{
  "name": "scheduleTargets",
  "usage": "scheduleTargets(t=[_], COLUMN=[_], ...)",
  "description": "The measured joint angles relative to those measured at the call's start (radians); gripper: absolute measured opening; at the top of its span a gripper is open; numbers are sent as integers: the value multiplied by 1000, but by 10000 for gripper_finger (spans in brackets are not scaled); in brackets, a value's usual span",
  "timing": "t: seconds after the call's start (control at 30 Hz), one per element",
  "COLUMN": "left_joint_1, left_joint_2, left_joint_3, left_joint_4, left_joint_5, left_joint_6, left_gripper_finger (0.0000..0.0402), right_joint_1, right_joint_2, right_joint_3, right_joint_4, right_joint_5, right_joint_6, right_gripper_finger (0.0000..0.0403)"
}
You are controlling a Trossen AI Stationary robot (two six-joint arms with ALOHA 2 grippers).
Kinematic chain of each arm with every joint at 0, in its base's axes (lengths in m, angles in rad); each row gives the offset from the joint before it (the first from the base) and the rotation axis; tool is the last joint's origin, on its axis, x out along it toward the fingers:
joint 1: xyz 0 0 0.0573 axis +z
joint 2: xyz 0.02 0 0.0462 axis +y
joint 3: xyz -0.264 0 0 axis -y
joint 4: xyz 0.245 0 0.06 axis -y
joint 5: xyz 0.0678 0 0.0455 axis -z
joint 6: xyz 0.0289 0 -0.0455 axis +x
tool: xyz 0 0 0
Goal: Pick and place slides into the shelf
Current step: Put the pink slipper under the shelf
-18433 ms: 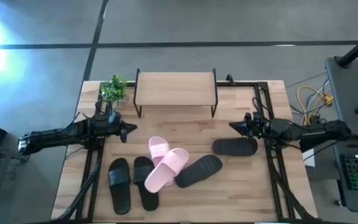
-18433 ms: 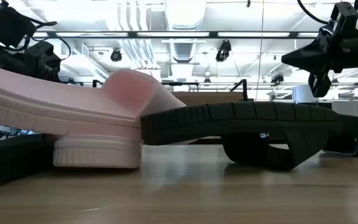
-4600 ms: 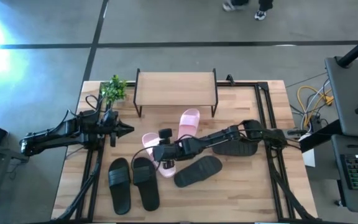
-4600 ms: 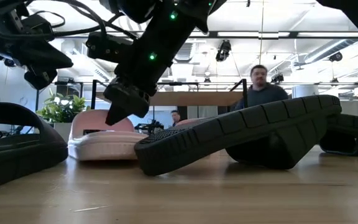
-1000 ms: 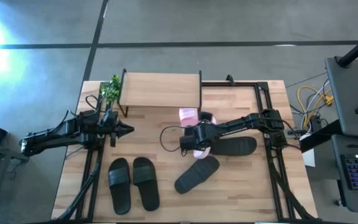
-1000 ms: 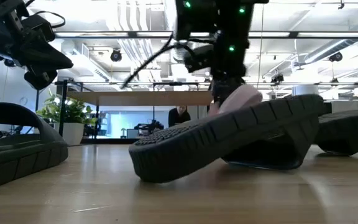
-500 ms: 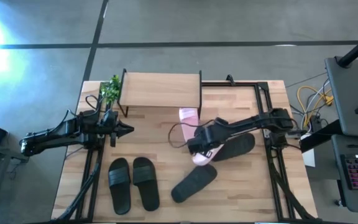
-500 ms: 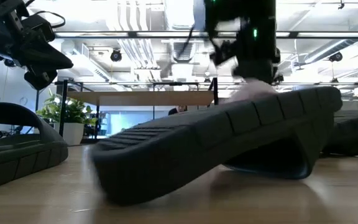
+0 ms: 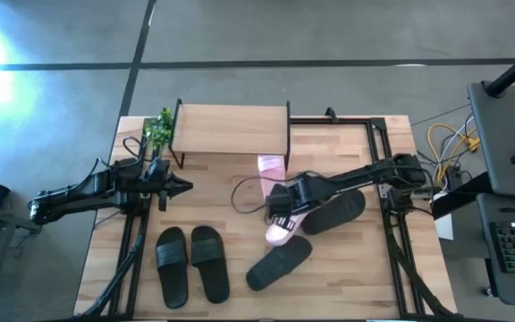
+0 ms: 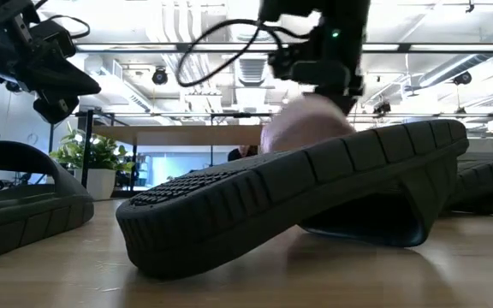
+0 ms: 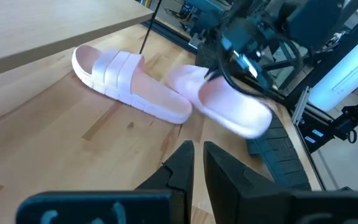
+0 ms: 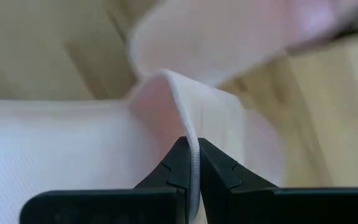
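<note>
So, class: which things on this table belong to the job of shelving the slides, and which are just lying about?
Belonging to the job:
- held pink slide, in the right end effector
- second pink slide
- black pair
- two loose black slides
- shelf

Just lying about:
- small plant
- idle left end effector

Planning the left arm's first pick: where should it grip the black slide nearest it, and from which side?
Grip the strap of the black slide, coming straight down from above. It lies flat, sole down, so the raised strap arches over a gap that one finger of the idle left gripper could probably slip under.
</note>
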Motion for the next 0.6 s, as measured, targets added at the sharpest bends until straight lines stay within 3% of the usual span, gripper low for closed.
scheduleTargets(t=[0.2, 0.37, 0.5, 0.6], left_joint_1=[0, 0, 0, 0], left_joint_2=[0, 0, -1, 0], left_joint_3=[0, 0, 0, 0], left_joint_4=[1, 0, -2, -3], left_joint_5=[1, 0, 0, 0], left_joint_6=[-6, -6, -8, -7], left_gripper_finger=[22, 22, 22, 22], right_joint_1=[-19, -30, -33, -26], right_joint_2=[78, 127, 137, 137], right_joint_3=[67, 140, 149, 133], right_joint_4=[188, 220, 130, 76], right_joint_5=[81, 92, 20, 49], right_joint_6=[-141, -275, -163, -103], right_gripper_finger=[12, 12, 12, 12])
